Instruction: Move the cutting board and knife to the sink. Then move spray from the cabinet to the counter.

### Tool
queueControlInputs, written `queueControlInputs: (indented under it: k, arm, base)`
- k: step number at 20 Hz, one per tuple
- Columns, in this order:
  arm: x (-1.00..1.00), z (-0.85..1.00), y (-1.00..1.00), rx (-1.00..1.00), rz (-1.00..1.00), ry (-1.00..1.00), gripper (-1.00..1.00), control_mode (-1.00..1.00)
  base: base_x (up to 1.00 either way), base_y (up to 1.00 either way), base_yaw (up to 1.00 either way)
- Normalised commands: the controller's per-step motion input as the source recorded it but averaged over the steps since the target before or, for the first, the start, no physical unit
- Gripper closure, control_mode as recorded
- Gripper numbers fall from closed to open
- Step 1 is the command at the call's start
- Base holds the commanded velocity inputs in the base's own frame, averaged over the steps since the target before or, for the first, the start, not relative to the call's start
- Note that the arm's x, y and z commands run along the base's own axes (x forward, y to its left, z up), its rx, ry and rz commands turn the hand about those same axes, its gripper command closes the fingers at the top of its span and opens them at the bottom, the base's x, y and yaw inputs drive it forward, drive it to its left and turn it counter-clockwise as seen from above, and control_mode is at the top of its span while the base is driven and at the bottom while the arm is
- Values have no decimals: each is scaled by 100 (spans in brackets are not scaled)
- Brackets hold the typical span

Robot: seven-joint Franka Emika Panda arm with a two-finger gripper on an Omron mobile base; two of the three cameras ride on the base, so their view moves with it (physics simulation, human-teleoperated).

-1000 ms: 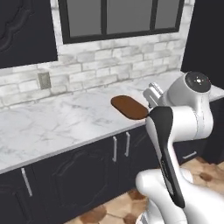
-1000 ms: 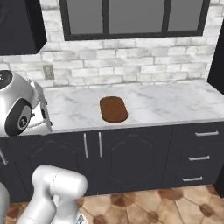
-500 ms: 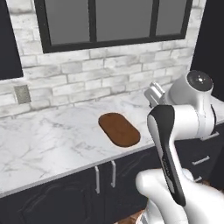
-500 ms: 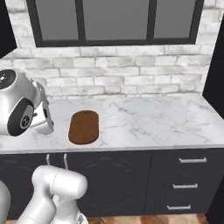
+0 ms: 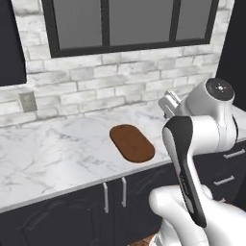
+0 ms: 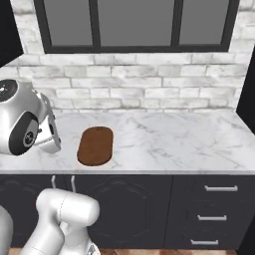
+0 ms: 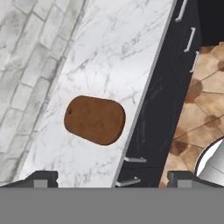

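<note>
Gripper (image 7: 112, 178) hangs wide open and empty, its two dark fingertips at the frame's bottom corners. One cutting board (image 7: 95, 119), brown oblong wood with rounded ends, lies flat at frame centre on the white veined marble counter (image 5: 57, 153), near its front edge, below the grey brick wall (image 6: 149, 89)
</note>
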Motion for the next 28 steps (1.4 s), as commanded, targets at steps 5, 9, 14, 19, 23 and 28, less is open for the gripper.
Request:
queueControlInputs:
  k: [5, 9, 14, 19, 23, 28]
  arm:
    - [0, 0, 0, 0, 0, 0, -100, 100]
    - [0, 0, 0, 0, 0, 0, -100, 100]
    - [0, 0, 0, 0, 0, 0, -100, 100]
    - [0, 0, 0, 0, 0, 0, -100, 100]
    - [0, 0, 0, 0, 0, 0, -100, 100]
    - [21, -5, -50, 1, 16, 0, -100, -100]
  base:
    - [11, 68, 0]
    - [20, 72, 0]
    - [28, 6, 0]
    - [39, -1, 0]
    - [28, -15, 1]
    - [3, -4, 1]
